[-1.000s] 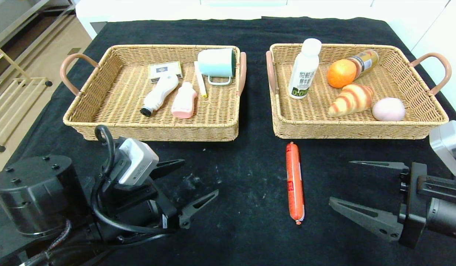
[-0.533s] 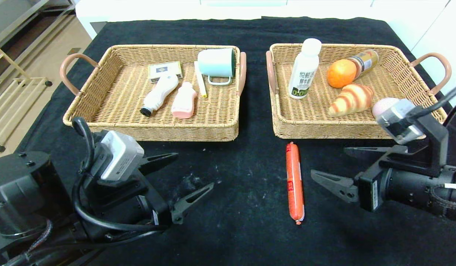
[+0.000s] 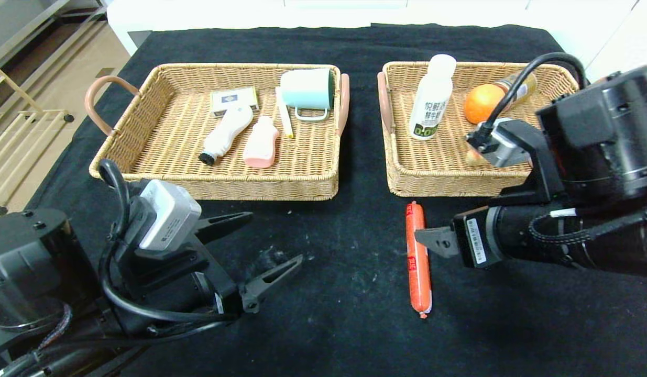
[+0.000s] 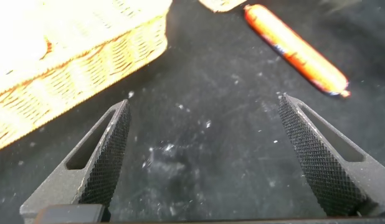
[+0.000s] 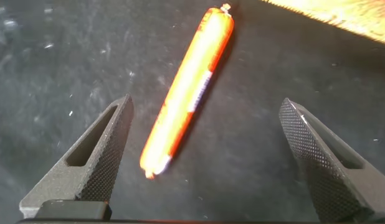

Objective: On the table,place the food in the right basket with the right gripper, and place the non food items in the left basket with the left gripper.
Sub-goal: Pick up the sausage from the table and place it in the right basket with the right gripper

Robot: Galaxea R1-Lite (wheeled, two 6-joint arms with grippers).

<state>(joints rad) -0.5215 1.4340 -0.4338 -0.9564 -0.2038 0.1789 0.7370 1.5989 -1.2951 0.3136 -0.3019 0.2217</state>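
My left gripper [image 3: 260, 259] hangs low over the black tablecloth [image 3: 349, 324] in front of the left basket [image 3: 145, 173], jaws spread wide, nothing between them; its wrist view shows only bare cloth between the two ribbed fingers [image 4: 105, 155]. Left basket, wicker with pink handles, holds from left to right: a small card box [image 3: 234, 99] at the back, a white bottle with a dark cap [image 3: 226, 133] lying down, a pink bottle [image 3: 261, 142] lying just beside it, a thin white stick with a yellow tip [image 3: 284, 118], and a pale green mug [image 3: 307, 90] tipped on its side at the back corner. In the gap of cloth in front of the right basket [image 3: 407, 183] lies the sausage [image 3: 418, 259], orange-red wrapper, long axis running away from me, far end near the basket's front wall but apart from it. My right gripper [image 3: 433, 242] reaches in from the right, one fingertip [image 3: 425, 238] overlapping the sausage in the head view. From the right wrist view the sausage [image 5: 186, 93] lies diagonally on the cloth between my wide-spread jaws; neither finger [image 5: 99, 155] touches it. Right basket holds an upright white milk bottle [image 3: 432, 99], an orange [image 3: 480, 102], and a brown bottle with a yellow label [image 3: 519, 86] lying behind the orange; my right arm hides the rest of that basket.
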